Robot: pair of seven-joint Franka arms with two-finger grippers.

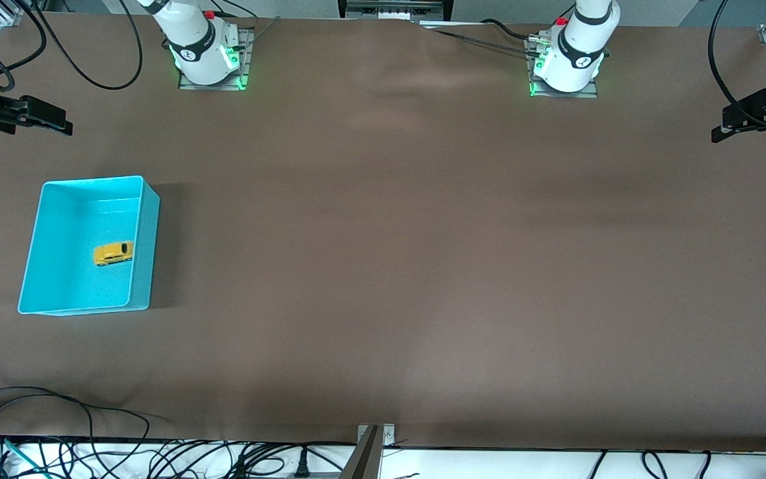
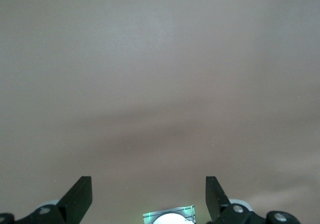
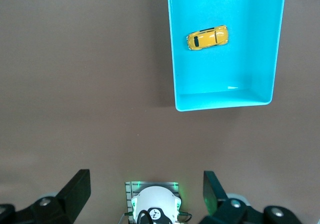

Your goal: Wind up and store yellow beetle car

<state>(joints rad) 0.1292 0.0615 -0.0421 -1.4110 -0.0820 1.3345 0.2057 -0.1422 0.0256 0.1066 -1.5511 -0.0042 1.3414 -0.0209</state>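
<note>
One yellow beetle car (image 1: 114, 253) sits inside one turquoise bin (image 1: 145, 246). Both arms wait high over the surface (image 1: 423, 266) toward its ends, well apart from the bin. The left gripper (image 2: 149, 196) and right gripper (image 3: 147, 191) each hold their fingers wide apart, gripping nothing.

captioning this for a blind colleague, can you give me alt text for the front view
A yellow beetle car lies inside a turquoise bin on a brown table, toward the right arm's end. Both arms wait with open, empty tools: the right tool and the left tool hang at opposite edges of the view, nothing between their fingers.

No legible text, label, brand, number or sign on any surface in these views.
</note>
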